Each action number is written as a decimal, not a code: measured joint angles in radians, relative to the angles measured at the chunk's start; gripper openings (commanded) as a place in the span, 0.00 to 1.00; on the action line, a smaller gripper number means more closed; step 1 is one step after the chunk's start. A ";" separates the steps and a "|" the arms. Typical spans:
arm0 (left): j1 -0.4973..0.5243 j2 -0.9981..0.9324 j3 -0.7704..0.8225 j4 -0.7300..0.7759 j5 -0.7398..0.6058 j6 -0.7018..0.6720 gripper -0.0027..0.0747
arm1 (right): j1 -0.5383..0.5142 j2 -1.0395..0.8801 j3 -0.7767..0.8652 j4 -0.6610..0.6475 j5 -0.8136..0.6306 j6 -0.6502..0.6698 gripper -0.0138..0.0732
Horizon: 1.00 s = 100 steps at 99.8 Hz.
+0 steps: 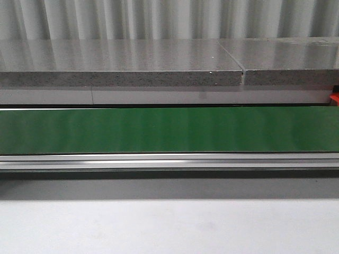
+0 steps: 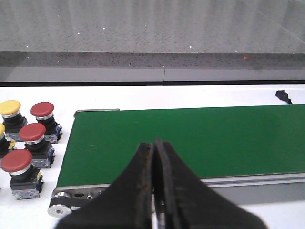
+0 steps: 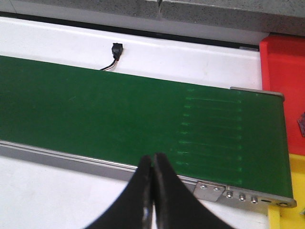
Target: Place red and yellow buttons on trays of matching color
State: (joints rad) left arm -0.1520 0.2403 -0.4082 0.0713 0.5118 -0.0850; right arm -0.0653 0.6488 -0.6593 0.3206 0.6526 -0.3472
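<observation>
The red and yellow mushroom-head push buttons (image 2: 28, 143) stand clustered on the white tabletop (image 2: 190, 94) at the left edge of the left wrist view, just beside the green conveyor belt (image 2: 190, 140), likely staged for loading. The red plastic tray (image 3: 284, 67) waits at the upper right of the right wrist view, past the belt's end. The left gripper (image 2: 153, 152) and right gripper (image 3: 153, 164) hover over the belt's near edge, fingers pressed together, holding nothing.

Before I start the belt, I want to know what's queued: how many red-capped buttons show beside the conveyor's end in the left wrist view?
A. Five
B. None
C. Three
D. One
C: three red-capped buttons stand on the white table beside the end of the green belt, next to a yellow-capped one; the belt itself carries nothing.
</observation>
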 measured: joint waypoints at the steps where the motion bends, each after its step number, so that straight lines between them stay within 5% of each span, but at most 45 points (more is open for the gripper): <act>1: 0.000 0.000 0.000 0.000 0.000 0.000 0.01 | 0.000 0.000 0.000 0.000 0.000 0.000 0.07; 100: 0.000 0.000 0.000 0.000 -0.009 0.000 0.05 | 0.000 0.000 0.000 0.000 0.000 0.000 0.07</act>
State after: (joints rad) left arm -0.1520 0.2403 -0.4082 0.0713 0.5025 -0.0850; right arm -0.0653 0.6488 -0.6593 0.3206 0.6526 -0.3472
